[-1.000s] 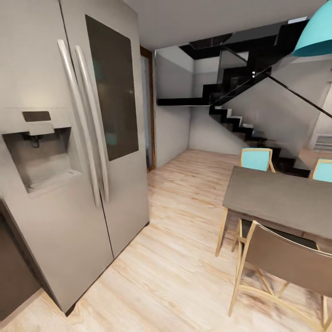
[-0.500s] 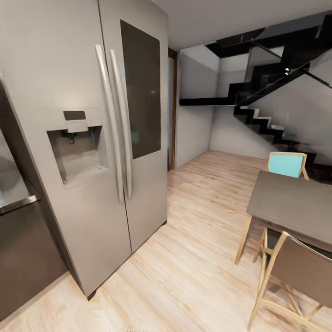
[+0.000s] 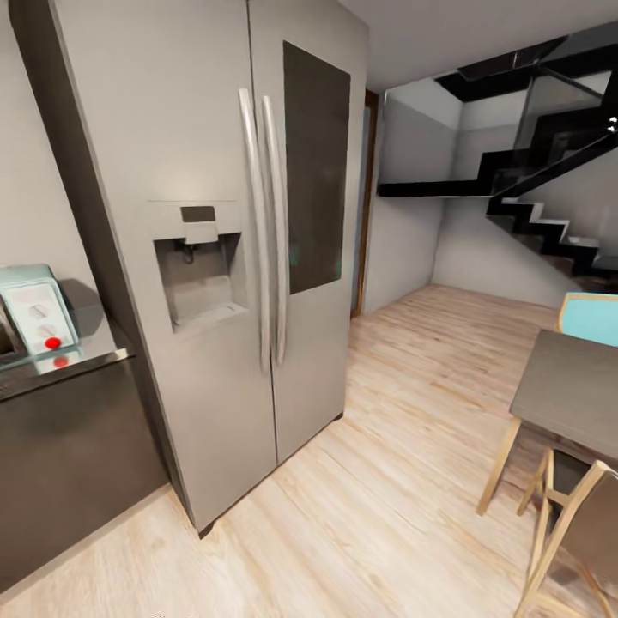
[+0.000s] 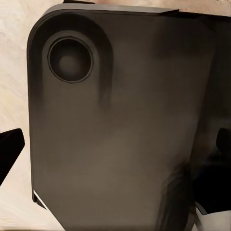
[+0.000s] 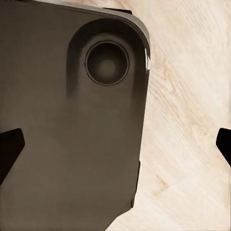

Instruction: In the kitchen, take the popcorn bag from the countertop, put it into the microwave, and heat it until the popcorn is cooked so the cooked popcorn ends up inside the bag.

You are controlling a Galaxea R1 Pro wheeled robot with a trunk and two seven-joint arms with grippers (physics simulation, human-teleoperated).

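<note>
Judging by its folded paper, the bag should be light and crushable, best pinched gently near the rim, probably somewhere on the tabletop (image 3: pixel 60 367) beside the microwave (image 3: pixel 34 313); both tools, left (image 4: pixel 115 154) and right (image 5: pixel 115 144), gape unloaded.

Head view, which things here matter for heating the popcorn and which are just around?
Job: microwave, on the countertop at the picture's left edge.
Just around: fridge, dining table, wooden chair, turquoise chair, staircase.
</note>
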